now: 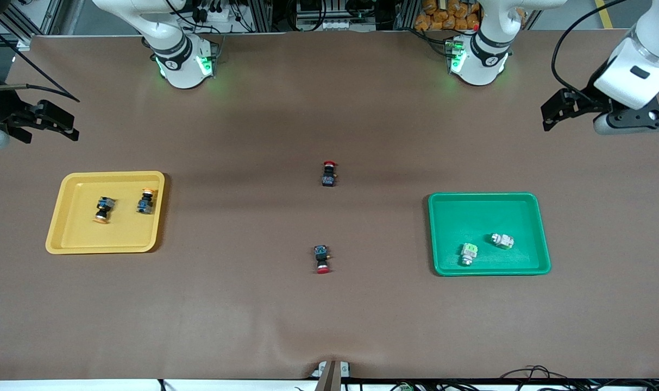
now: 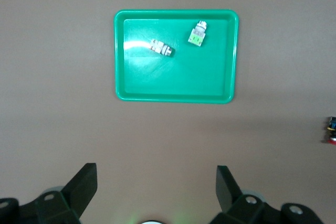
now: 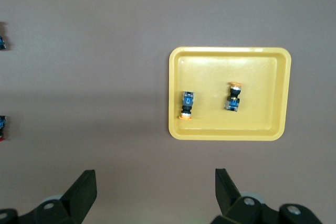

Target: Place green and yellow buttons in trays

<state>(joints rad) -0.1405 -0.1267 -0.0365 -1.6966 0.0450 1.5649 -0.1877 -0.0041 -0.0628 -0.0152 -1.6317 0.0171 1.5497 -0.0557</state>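
I see a plain brown table covering (image 1: pixel 329 315). The shallow yellow plastic tray (image 1: pixel 63 228) carries two orange-capped, blue-black switches (image 1: pixel 104 209). The shallow green plastic tray (image 1: pixel 487 203) carries two pale green, whitish-silver switches (image 1: pixel 469 253). Two red-capped dark switches (image 1: pixel 329 174) lie between. My pincers' fingers (image 2: pixel 84 187) are black.

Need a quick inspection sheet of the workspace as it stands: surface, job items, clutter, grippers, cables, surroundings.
Surface: brown table, slight ripple at the edge nearest the front camera.
Job's things: two yellow buttons in the yellow tray; two green buttons in the green tray.
Clutter: two red buttons mid-table.
Grippers: left gripper and right gripper open, empty, waiting at the table's ends.
Cables: along the front edge.
Surroundings: racks and orange items past the bases.
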